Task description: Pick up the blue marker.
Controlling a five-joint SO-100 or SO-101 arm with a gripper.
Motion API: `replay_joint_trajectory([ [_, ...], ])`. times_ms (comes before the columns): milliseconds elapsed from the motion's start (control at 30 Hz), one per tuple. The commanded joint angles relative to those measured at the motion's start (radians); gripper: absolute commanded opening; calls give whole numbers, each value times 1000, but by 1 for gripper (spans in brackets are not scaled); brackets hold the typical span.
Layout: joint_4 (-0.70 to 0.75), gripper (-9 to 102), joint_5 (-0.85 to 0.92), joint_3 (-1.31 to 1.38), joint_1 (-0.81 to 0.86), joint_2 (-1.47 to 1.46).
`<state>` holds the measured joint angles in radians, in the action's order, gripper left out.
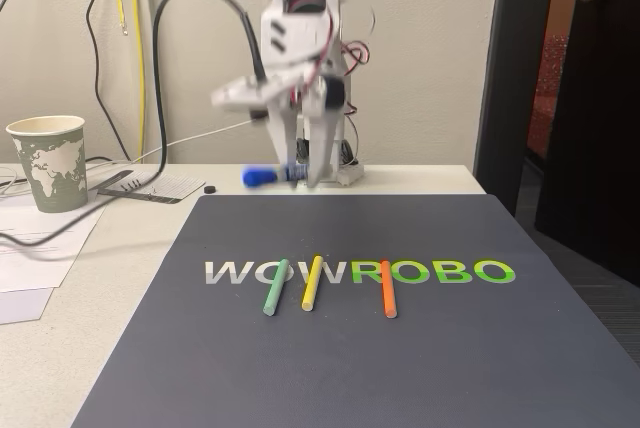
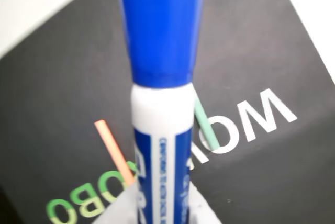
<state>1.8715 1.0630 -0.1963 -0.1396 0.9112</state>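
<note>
Nearest to us in the fixed view lies the dark mat (image 1: 330, 348) printed with WOWROBO, and three thin sticks rest across the lettering: a green stick (image 1: 275, 287) on the left, a yellow stick (image 1: 311, 282) just beside it, and an orange stick (image 1: 387, 288) a little apart to the right. All three lie flat and apart from one another.

Farther back, above the mat's far edge, we see the arm (image 1: 300, 38), blurred. Its gripper (image 1: 300, 173) points downward and is clenched on the blue marker (image 1: 262, 176), which is lifted clear of the mat, lying roughly level with its blue cap sticking out to the left in that view.

In the wrist view we look along the marker (image 2: 159, 77): the blue cap fills the upper middle, the white barrel and blue label run down into the gripper (image 2: 159, 213) at the bottom edge. Below it we see the mat (image 2: 251, 51), the orange stick (image 2: 112, 150) and the green stick (image 2: 207, 124).

At the far left of the table (image 1: 60, 348) stands a paper cup (image 1: 48, 162) with a world-map print, upright beside loose papers (image 1: 40, 238). We cannot tell whether it holds anything.
</note>
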Motion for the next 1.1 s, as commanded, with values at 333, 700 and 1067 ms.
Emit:
replay_joint_trajectory([
  [333, 173, 1, -402, 126, -74, 201],
  [700, 175, 1, -805, 520, -75, 63],
  [1067, 130, 1, -992, 520, -66, 97],
])
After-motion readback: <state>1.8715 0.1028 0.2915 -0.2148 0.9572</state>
